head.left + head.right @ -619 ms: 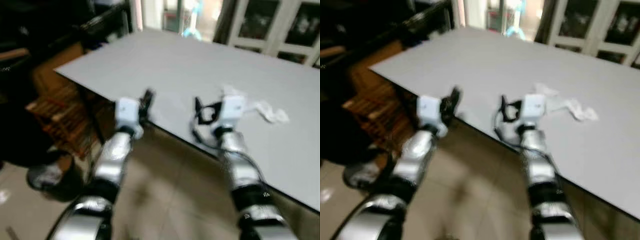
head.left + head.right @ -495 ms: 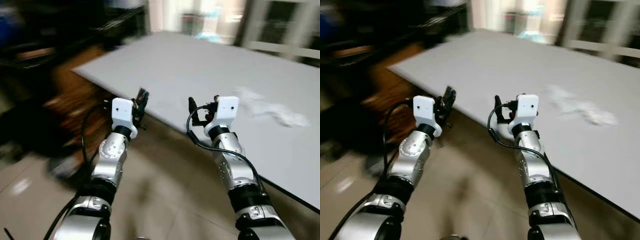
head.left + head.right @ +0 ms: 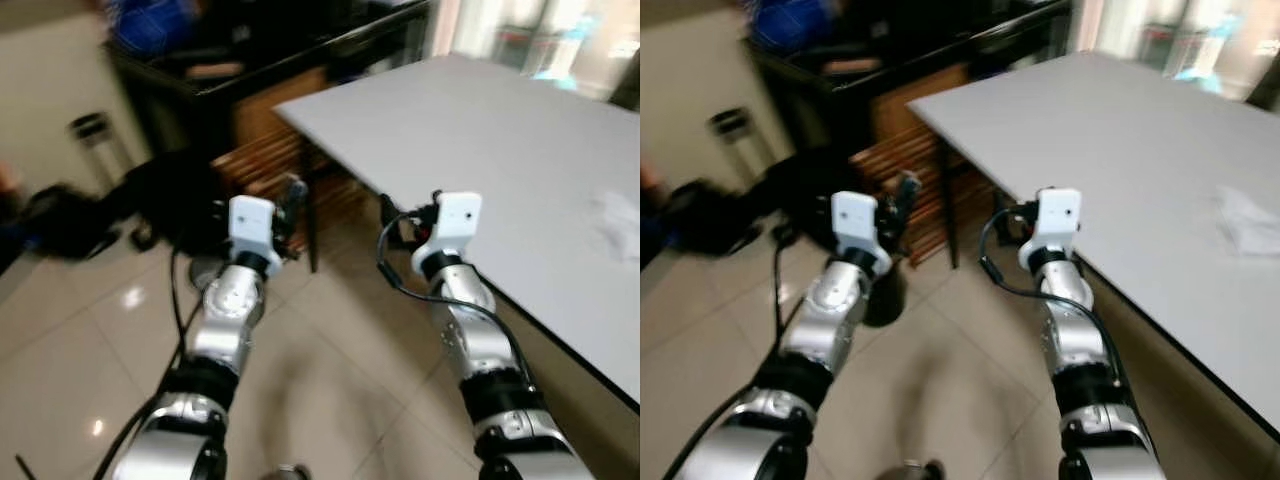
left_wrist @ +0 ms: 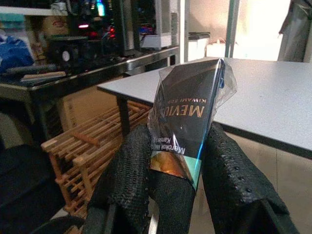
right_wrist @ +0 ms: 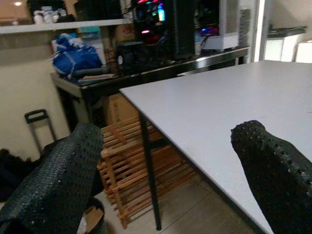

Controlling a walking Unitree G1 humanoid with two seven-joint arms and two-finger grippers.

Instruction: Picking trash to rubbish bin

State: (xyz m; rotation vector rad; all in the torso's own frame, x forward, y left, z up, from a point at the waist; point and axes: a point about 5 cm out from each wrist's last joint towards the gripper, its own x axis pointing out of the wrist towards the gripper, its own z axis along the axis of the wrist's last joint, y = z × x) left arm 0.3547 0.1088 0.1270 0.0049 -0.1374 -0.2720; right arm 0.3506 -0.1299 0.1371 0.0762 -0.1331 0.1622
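**Left gripper carries a dark wrapper beside the grey table**

The left gripper [image 4: 170, 161] is clamped on a dark, glossy wrapper [image 4: 187, 114] with gold lettering and a clear plastic edge; the wrapper stands up between the two black fingers [image 4: 129, 170] and rises past their tips. In the head views the left gripper [image 3: 290, 205] is held out over the tiled floor [image 3: 330, 350], off the corner of the grey table [image 3: 480, 120].

The right gripper [image 5: 170, 161] has its fingers spread wide with nothing between them. It is raised just beside the table's near edge [image 3: 1025, 225].

A pale crumpled piece of trash [image 3: 1250, 220] lies on the table top, well to the right of both arms; blur hides its detail. A slatted wooden rack [image 5: 136, 175] stands on the floor under the table, by a black table leg [image 5: 148, 180]. A dark round container [image 3: 885, 290] sits on the floor below the left arm, partly hidden by it. A black desk [image 4: 58, 83] loaded with electronics stands beyond the rack.
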